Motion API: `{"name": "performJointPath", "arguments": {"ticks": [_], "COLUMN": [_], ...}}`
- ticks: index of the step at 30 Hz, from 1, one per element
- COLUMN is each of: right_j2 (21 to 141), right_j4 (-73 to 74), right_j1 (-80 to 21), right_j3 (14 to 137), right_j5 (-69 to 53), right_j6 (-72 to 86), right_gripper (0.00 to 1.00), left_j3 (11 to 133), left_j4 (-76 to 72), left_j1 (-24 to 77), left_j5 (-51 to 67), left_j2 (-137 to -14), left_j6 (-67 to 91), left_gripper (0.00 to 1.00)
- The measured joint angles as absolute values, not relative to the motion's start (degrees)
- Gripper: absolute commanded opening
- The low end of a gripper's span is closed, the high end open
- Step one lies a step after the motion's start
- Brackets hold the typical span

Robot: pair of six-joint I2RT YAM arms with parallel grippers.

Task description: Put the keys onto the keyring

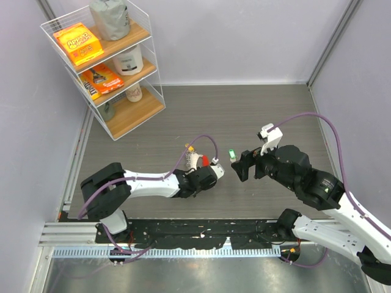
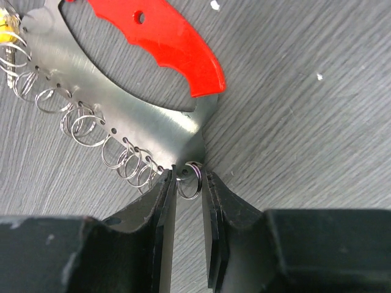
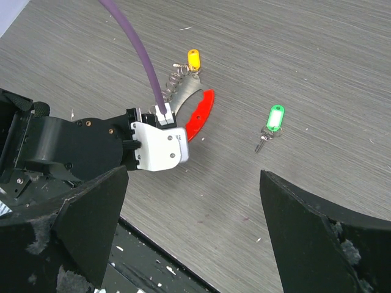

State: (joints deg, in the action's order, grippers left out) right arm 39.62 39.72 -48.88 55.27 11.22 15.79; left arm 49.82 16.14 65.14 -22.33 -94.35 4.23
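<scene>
The keyring is a red crescent (image 2: 165, 43) on a silvery plate (image 2: 122, 91) edged with several small split rings. My left gripper (image 2: 188, 183) holds its jaws narrowly on the end ring (image 2: 189, 181) at the plate's tip. The yellow-headed key (image 2: 5, 33) hangs at the far end of the ring row; it also shows in the top view (image 1: 190, 148). The green-headed key (image 3: 275, 119) lies loose on the table, right of the keyring (image 3: 200, 113). My right gripper (image 3: 194, 177) is wide open and empty, hovering near the green key (image 1: 231, 154).
A white wire shelf (image 1: 104, 61) with boxes, a pouch and jars stands at the back left. A metal rail (image 1: 183, 235) runs along the near edge. Grey walls close in on both sides.
</scene>
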Motion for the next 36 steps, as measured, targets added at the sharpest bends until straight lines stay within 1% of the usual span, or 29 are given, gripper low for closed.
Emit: {"name": "performJointPath", "arguments": {"ticks": [7,9,11,12,13,21,25,36], "right_j2": [39.46,39.46,39.42,39.38,39.35,39.38,39.35,35.88], "right_j4": [39.42,39.42,39.42,39.4,39.42,39.4,39.42,39.72], "right_j1": [-48.88,-48.88,-48.88,-48.88,-48.88,-48.88,-48.88,-48.88], "right_j3": [55.09,54.83,54.7,54.63,54.61,54.57,54.57,54.7], "right_j5": [11.2,11.2,11.2,11.2,11.2,11.18,11.16,9.76], "right_j6": [15.77,15.77,15.77,15.77,15.77,15.77,15.77,15.77], "right_gripper": [0.96,0.96,0.95,0.95,0.95,0.96,0.96,0.96], "left_j3": [50.13,50.13,50.13,50.13,50.13,49.95,48.69,48.29], "left_j4": [16.19,16.25,16.27,16.25,16.21,16.49,17.76,22.28], "left_j1": [64.36,64.36,64.36,64.34,64.34,63.96,64.01,67.92], "left_j5": [-23.03,-23.16,-23.31,-23.42,-23.46,-23.35,-22.92,-15.99], "left_j2": [-94.76,-94.78,-94.76,-94.76,-94.76,-94.61,-91.22,-70.06], "left_j6": [3.99,3.97,3.88,3.84,3.79,3.97,4.03,4.47], "left_gripper": [0.24,0.21,0.14,0.02,0.0,0.0,0.0,0.0]}}
